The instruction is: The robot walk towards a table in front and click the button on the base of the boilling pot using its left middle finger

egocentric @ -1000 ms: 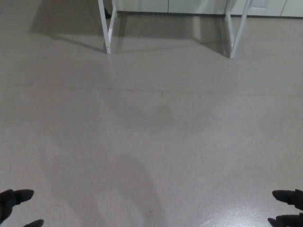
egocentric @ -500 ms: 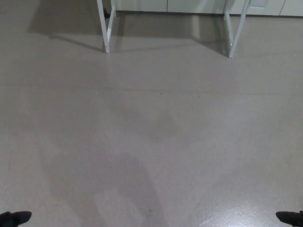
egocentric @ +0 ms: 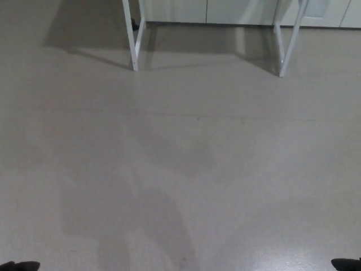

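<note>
Only the white legs of the table show, at the top of the head view: a left leg (egocentric: pixel 133 39) and a right leg (egocentric: pixel 287 42). The tabletop, the boiling pot and its button are out of the picture. A black sliver of my left hand (egocentric: pixel 20 265) shows at the bottom left corner. A similar sliver of my right hand (egocentric: pixel 347 263) shows at the bottom right corner. Too little of either hand shows to read its state.
Grey floor (egocentric: pixel 186 169) fills the view between me and the table legs. White cabinet fronts (egocentric: pixel 225 10) run along the far wall behind the legs. The table casts a shadow on the floor at top left.
The whole picture has shifted down and right, so the table legs sit lower in the frame. My hands have dropped from clearly seen fingers to slivers at the bottom corners.
</note>
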